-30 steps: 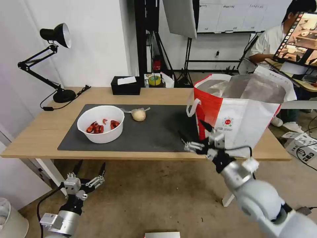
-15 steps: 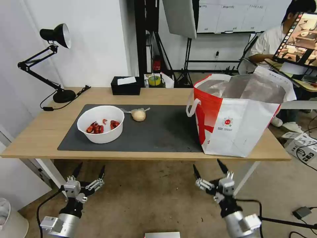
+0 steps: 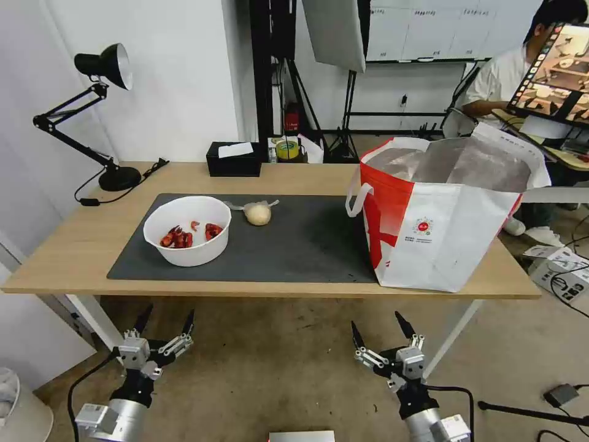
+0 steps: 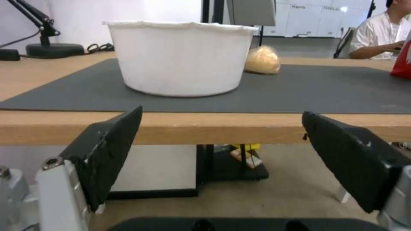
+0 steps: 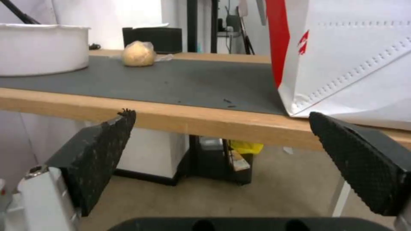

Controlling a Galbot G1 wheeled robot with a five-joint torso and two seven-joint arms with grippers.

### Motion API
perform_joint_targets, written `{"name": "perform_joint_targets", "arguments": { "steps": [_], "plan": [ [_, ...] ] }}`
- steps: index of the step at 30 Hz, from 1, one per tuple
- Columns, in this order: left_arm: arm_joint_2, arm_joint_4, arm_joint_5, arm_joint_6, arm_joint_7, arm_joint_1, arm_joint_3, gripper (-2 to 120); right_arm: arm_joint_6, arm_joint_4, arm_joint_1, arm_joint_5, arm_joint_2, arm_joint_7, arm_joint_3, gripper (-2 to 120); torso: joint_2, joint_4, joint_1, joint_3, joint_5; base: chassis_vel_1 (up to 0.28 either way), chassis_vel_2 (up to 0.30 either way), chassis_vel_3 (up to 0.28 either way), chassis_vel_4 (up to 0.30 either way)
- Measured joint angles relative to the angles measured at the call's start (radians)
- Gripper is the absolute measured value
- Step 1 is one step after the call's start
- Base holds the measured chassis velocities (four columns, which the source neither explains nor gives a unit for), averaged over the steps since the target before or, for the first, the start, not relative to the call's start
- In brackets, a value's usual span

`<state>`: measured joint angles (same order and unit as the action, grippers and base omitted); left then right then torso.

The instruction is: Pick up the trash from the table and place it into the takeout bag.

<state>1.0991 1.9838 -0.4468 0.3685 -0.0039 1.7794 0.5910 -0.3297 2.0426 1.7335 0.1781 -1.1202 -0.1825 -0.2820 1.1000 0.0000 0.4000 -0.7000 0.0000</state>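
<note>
Right end effector (image 3: 378, 328) lowered in front of table (image 3: 294, 175); lamp (image 3: 101, 64), tissue box (image 3: 233, 158) behind.

No readable text anywhere.

One sign is a small round red-and-green logo (image 3: 423, 226) with tiny lines of print beneath it, on the white front panel of the takeout bag (image 3: 448, 245), which stands at the right end of the worktop (image 3: 61, 252); its characters are too small to make out. In the right wrist view a red mark (image 5: 304, 41) shows on the bag's white side, cut off and illegible.
</note>
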Motion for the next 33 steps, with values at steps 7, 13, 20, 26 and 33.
{"name": "perform_joint_targets", "arguments": {
  "steps": [7, 13, 20, 26, 33],
  "plan": [
    [-0.002, -0.007, 0.000, 0.000, 0.000, -0.002, -0.005, 100, 0.022, -0.006, -0.039, 0.003, 0.008, -0.008, 0.039, 100, 0.000, -0.0001, 0.000, 0.000, 0.0000, 0.000, 0.000, 0.000, 0.000],
    [-0.009, -0.008, -0.001, 0.000, -0.001, -0.003, -0.005, 100, 0.110, -0.001, -0.232, 0.042, 0.057, -0.011, 0.148, 100, 0.000, -0.0001, 0.000, 0.000, -0.0002, 0.000, 0.000, 0.000, 0.000],
    [-0.006, -0.004, 0.000, -0.002, -0.001, 0.005, -0.002, 100, 0.185, -0.031, -0.466, 0.097, 0.103, -0.032, 0.283, 100, 0.000, 0.0001, 0.000, 0.000, 0.0001, 0.000, 0.000, 0.000, 0.000],
    [0.002, 0.003, 0.006, -0.003, 0.002, 0.016, 0.005, 100, 0.257, -0.147, -0.792, 0.200, 0.097, -0.076, 0.458, 100, 0.000, 0.0001, 0.000, 0.000, 0.0000, 0.000, 0.000, 0.000, 0.000],
    [0.002, -0.002, 0.003, -0.004, 0.002, 0.017, 0.015, 100, 0.298, -0.303, -1.030, 0.310, 0.039, -0.109, 0.567, 100, 0.000, 0.0000, 0.000, 0.000, 0.0000, 0.000, 0.000, 0.000, 0.000]
  ]
}}
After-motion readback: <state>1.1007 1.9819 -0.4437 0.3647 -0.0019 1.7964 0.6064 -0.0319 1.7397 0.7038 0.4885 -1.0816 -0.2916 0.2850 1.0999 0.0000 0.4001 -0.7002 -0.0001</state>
